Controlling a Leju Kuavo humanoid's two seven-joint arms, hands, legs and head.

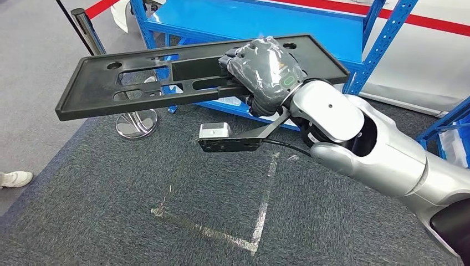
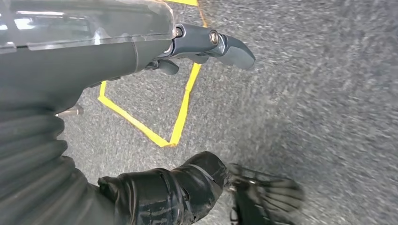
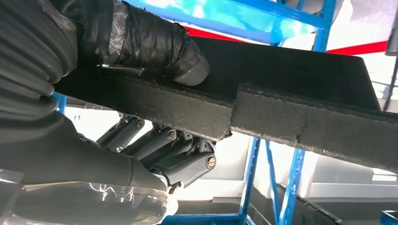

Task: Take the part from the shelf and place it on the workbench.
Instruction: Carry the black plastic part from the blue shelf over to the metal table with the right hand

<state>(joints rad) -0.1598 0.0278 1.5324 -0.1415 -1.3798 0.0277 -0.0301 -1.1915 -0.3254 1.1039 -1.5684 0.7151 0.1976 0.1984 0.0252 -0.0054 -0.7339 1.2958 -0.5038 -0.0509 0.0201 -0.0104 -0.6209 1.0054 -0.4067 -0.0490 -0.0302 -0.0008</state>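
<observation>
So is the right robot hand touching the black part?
Touching. In the right wrist view the right robot hand clamps the black part, thumb on one face, fingers on the other.

The right hand grips a long black part toward its right end, holding it level in the air above the grey carpet. Behind it stands a blue shelf, with a chrome stanchion just beside.

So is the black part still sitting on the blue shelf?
No, the right hand grips the black part and holds it in the air above the grey carpet, in front of the blue shelf.
</observation>
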